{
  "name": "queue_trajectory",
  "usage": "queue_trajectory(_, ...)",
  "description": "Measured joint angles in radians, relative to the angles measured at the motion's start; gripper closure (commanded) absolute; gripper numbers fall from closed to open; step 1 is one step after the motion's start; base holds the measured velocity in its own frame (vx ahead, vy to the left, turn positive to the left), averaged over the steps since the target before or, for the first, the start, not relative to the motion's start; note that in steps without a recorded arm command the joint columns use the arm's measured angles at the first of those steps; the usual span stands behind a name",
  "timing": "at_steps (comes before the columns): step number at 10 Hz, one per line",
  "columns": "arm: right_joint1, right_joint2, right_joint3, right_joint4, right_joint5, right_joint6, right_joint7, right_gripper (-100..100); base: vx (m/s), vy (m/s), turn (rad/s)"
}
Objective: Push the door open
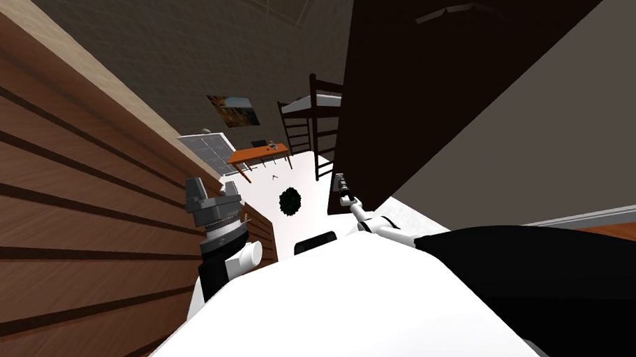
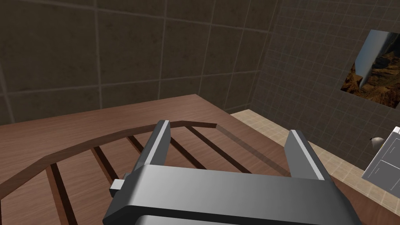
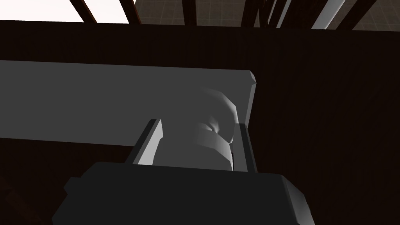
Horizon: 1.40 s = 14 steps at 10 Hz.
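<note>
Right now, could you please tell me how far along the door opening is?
Done: the right end effector is closed on the grey door handle. In hand: the dark door stands partly open, with the orange desk visible past its edge. Remaining: pushing it wider. The left end effector is open beside the wooden slats.

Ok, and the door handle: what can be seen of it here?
The handle is a plain grey lever: a long flat bar with a bevelled end, joined by a rounded neck to the dark brown door. It looks matte, and I cannot tell the material. The bar runs crosswise to the right tool, which grips the neck with its fingers pressed to either side.
</note>
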Motion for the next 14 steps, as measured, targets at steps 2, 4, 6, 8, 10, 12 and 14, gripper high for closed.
queue_trajectory(2, 0.001, 0.001, 0.0, 0.001, 0.0, 0.001, 0.0, 100, 0.009, -0.013, 0.029)
queue_trajectory(4, -0.009, 0.013, -0.029, 0.017, -0.007, -0.008, 0.027, 100, 0.031, -0.052, 0.073)
queue_trajectory(6, -0.019, 0.021, -0.053, 0.026, -0.012, -0.019, 0.052, 100, 0.053, -0.039, 0.042)
queue_trajectory(8, -0.029, 0.038, -0.09, 0.027, -0.019, -0.028, 0.091, 100, 0.059, -0.054, 0.073)
queue_trajectory(10, -0.046, 0.043, -0.114, 0.046, -0.024, -0.045, 0.114, 100, 0.039, -0.045, 0.038)
queue_trajectory(12, -0.068, 0.052, -0.139, 0.081, -0.029, -0.076, 0.138, 100, 0.037, -0.036, 0.027)
queue_trajectory(14, -0.053, 0.071, -0.167, 0.028, -0.035, -0.047, 0.171, 100, 0.021, -0.023, 0.04)
